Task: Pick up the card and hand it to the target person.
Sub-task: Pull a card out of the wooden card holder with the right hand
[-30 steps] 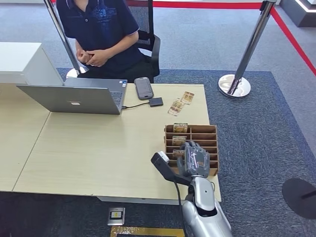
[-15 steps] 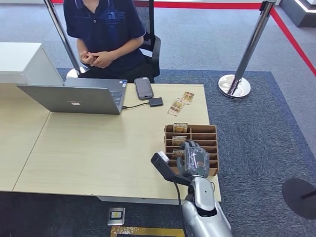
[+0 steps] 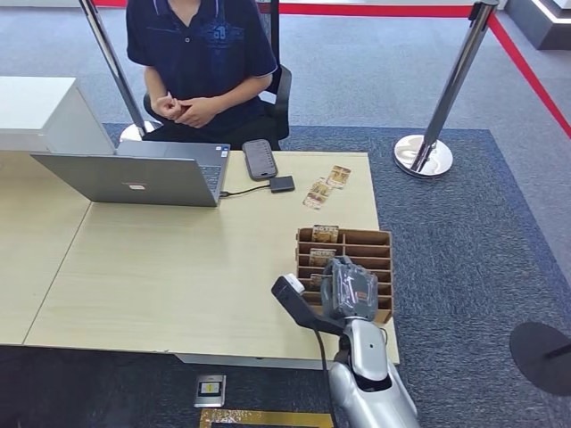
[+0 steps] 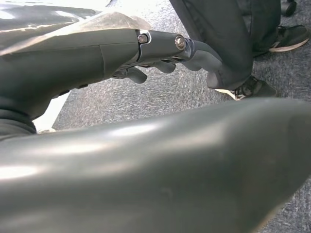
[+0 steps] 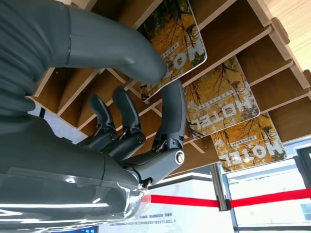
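**Pinching a card in the rack**

Reaching into the wooden card rack (image 3: 367,242) at the near right corner of the desk (image 3: 169,267), with the right hand (image 5: 146,121) down over its slots. Caught the nearest card (image 5: 176,43) between thumb and a finger at its edge, card not yet out of its slot, by the right wrist view; two more cards in the slots beside it. Judged the step as the pick-up itself: grasp made or nearly made, lifting not yet done.

Left hand (image 4: 161,53) hung low beside the body, fingers loosely apart, holding nothing.

Next move, probably: drawing the card straight out along its slot without snagging the dividers, then carrying it across the desk, past the laptop (image 3: 135,178), toward the seated person (image 3: 202,62), whose hands were clasped together and not held out.
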You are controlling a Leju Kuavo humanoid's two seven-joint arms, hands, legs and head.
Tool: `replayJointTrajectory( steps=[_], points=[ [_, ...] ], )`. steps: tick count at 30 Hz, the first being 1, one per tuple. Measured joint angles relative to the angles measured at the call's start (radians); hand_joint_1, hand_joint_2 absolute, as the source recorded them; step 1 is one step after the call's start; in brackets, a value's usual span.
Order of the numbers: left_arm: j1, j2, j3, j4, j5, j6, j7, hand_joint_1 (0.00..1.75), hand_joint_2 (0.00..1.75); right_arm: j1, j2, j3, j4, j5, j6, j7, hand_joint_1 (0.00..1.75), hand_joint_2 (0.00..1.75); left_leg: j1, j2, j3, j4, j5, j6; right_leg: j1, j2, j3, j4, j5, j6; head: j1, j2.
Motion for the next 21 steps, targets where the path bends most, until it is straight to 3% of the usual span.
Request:
replayJointTrajectory(
  steps=[21],
  points=[
    [0.000, 0.000, 0.000, 0.000, 0.002, 0.003, 0.000, 0.00, 0.00, 0.002, 0.003, 0.001, -0.006, 0.018, -0.009, 0.002, 1.40, 1.75, 0.000, 0.000, 0.000, 0.000, 0.002, 0.000, 0.000, 0.000, 0.000, 0.000, 0.002, -0.001, 0.000, 0.000]
  ],
)
